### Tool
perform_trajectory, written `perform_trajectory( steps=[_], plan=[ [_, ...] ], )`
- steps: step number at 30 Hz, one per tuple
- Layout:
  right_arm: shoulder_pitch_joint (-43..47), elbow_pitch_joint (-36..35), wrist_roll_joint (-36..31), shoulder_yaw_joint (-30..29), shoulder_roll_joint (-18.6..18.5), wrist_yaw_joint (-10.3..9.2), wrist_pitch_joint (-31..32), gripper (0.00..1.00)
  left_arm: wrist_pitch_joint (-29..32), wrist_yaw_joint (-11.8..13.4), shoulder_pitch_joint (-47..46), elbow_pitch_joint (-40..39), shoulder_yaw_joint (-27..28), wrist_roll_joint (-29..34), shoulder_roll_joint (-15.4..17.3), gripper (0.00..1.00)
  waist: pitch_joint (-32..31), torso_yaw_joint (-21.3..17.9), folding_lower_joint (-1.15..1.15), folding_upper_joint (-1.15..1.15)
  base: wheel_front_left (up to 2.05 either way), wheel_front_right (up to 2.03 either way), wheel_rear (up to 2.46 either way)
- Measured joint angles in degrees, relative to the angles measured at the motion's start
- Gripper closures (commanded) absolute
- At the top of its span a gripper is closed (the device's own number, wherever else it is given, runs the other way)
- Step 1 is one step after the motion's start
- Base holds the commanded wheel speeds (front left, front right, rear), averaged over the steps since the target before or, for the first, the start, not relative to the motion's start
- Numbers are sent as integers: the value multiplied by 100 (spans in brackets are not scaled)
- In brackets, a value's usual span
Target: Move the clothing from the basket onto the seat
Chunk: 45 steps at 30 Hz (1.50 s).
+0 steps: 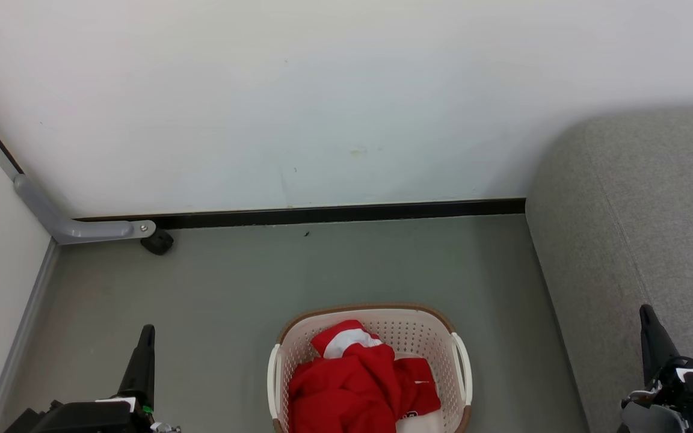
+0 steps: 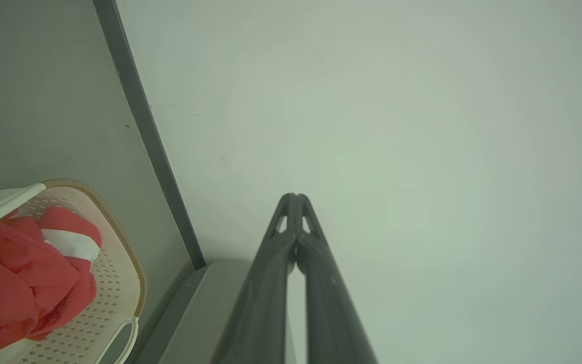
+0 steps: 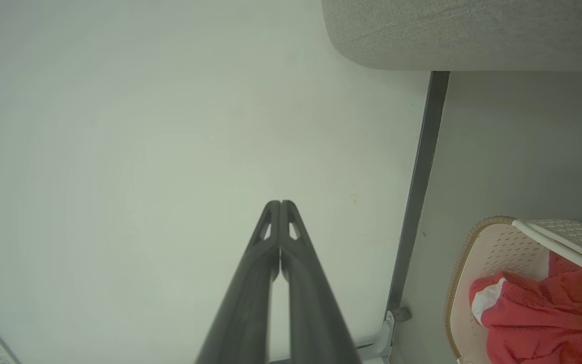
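Observation:
The cream basket (image 1: 452, 385) with a brown rim stands on the floor at the bottom middle of the head view. Red clothing (image 1: 352, 385) with a white panel is heaped inside it. The grey seat (image 1: 635, 228) fills the right side, just right of the basket. My left gripper (image 1: 147, 332) rests low at the left, fingers shut and empty. At the lower right my right gripper (image 1: 647, 314) is shut too, in front of the seat. The left wrist view has the basket (image 2: 119, 242), the clothing (image 2: 13, 283) and the shut gripper (image 2: 294, 197). The right wrist view has the gripper (image 3: 280, 203), the basket (image 3: 493, 247), the clothing (image 3: 548, 313) and the seat (image 3: 473, 30).
A pale wall with a dark skirting board (image 1: 346, 213) runs across behind the basket. A grey metal bracket (image 1: 76, 225) and a small black stopper (image 1: 157, 242) sit at the floor corner on the left. Grey floor (image 1: 232, 288) lies open between the wall and the basket.

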Motion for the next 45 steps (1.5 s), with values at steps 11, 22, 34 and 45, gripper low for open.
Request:
perform_trajectory(
  steps=[11,22,34,45],
  plan=[
    [0,0,0,0,1,0,0,100,0,0,-1,1,1,0,-1,100,0,0,0,0,0,0,0],
    [0,0,0,0,1,0,0,100,0,0,-1,1,3,0,-2,100,0,0,0,0,0,0,0],
    [0,0,0,-1,1,0,0,100,1,0,-1,1,5,0,-2,100,0,0,0,0,0,0,0],
    [0,0,0,-1,1,0,0,100,1,0,-2,1,7,0,-3,100,0,0,0,0,0,0,0]
  ],
)
